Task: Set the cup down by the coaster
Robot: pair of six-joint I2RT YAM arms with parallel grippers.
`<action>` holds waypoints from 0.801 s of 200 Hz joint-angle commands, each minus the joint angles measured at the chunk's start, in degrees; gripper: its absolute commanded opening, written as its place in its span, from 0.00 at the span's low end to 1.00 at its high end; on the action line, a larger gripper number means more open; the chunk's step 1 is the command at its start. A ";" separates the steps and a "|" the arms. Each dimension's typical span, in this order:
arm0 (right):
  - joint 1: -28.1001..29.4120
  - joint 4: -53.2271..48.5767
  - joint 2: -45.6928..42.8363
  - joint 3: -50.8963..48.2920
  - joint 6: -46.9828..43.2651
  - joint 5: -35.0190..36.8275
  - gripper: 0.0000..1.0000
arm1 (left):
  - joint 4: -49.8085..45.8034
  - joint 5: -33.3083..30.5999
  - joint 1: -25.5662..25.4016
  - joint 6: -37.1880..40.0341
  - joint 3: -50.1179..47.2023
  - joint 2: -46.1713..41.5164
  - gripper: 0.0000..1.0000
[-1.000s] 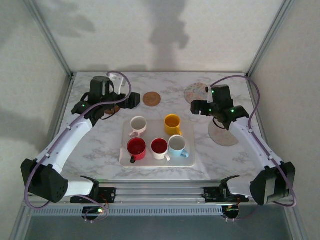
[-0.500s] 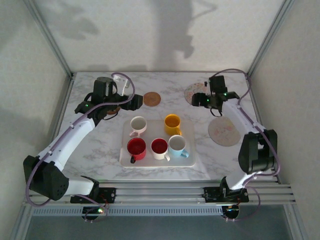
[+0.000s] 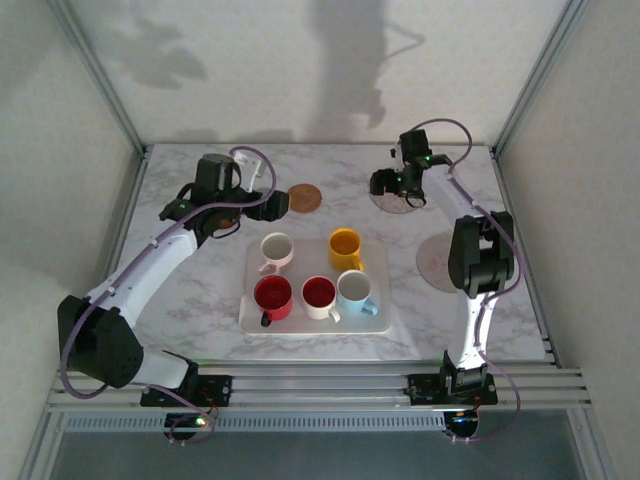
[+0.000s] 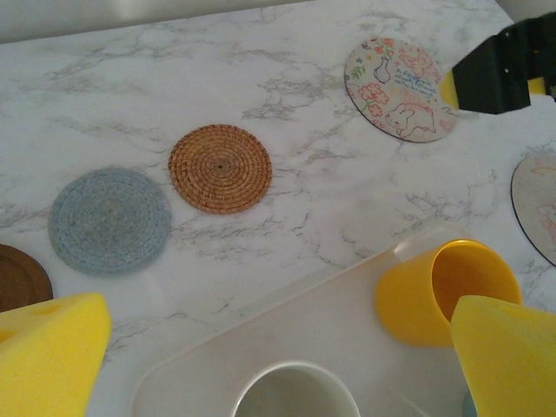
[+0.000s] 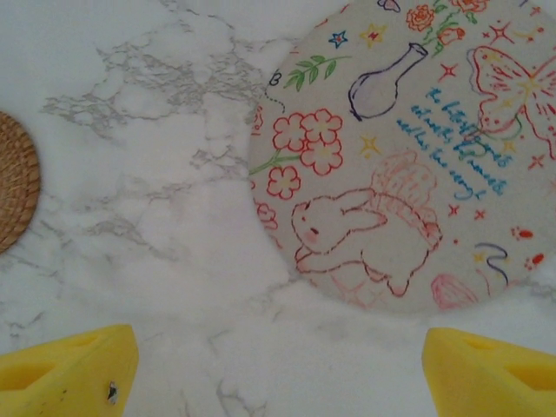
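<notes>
One yellow cup (image 4: pixel 419 306) sits near left end effector (image 4: pixel 280 323).

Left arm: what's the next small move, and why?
Probably lower the left arm toward the white cup. The left fingers are open and empty above the tray, and that cup's rim lies roughly centred between them. The yellow cup sits off to one side.

top camera looks down on the whole table (image 3: pixel 200 290); both closer wrist cameras share the rabbit-print coaster (image 4: pixel 400 76).
</notes>
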 commanded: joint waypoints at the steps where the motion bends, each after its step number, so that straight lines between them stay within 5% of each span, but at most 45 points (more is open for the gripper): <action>1: 0.03 -5.54 4.38 6.48 -2.05 2.30 0.87 | 0.79 0.84 -0.50 1.02 1.55 0.47 1.00; 160: 2.51 -15.87 24.76 27.52 -3.49 9.19 0.80 | -0.42 -0.37 -0.50 0.76 1.51 2.20 0.99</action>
